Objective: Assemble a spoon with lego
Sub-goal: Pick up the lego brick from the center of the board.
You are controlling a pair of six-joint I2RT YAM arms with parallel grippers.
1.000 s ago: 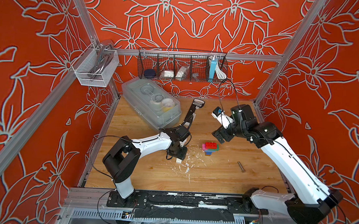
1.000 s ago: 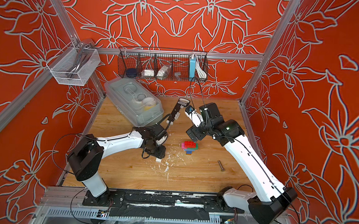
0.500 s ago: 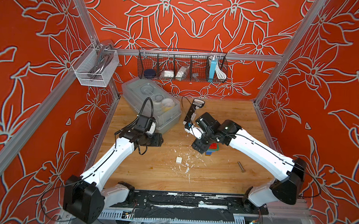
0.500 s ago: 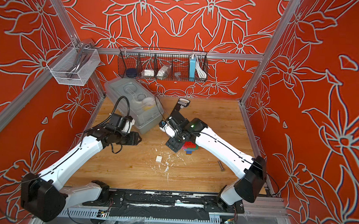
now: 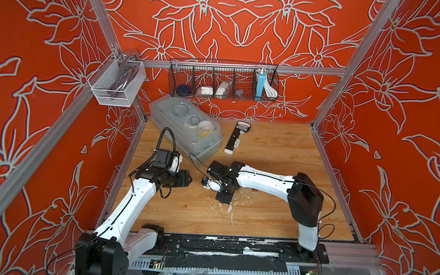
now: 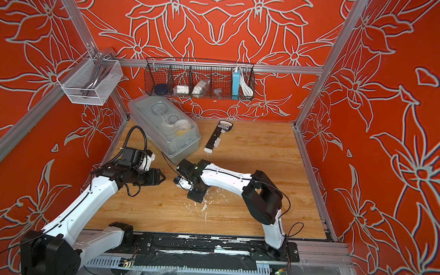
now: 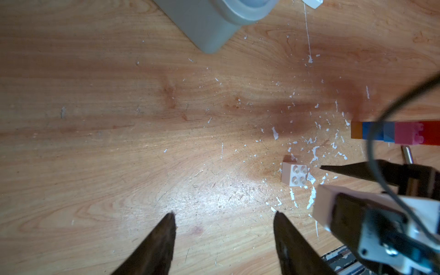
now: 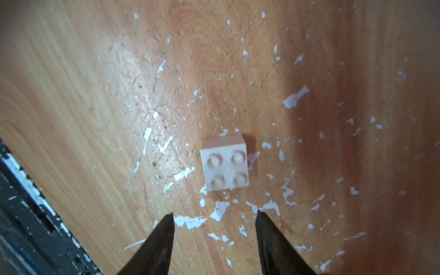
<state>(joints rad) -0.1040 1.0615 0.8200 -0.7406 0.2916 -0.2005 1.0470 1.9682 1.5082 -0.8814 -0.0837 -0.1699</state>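
Right gripper (image 8: 214, 216): jaws apart, empty, hovering just short of the white brick (image 8: 225, 164). Left gripper (image 7: 222, 215): parted, empty, further off the brick. Spoon (image 7: 392, 134) lies near the brick, brown-to-red section joined (white not on, head unfinished). Bare table (image 8: 71, 71) surrounds the brick; plastic box (image 5: 186, 126) well away.

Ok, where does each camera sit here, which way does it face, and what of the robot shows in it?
Top views: high over the front edge, looking down at the table and back wall; both arms whole, left gripper, right gripper.
Left wrist: on the left arm, looking down past its open fingers; the right gripper's tip shows too.
Right wrist: on the right arm, looking down on the white brick ahead of its open fingers.
Shared: both wrist views show the white brick; the top views nearly match.
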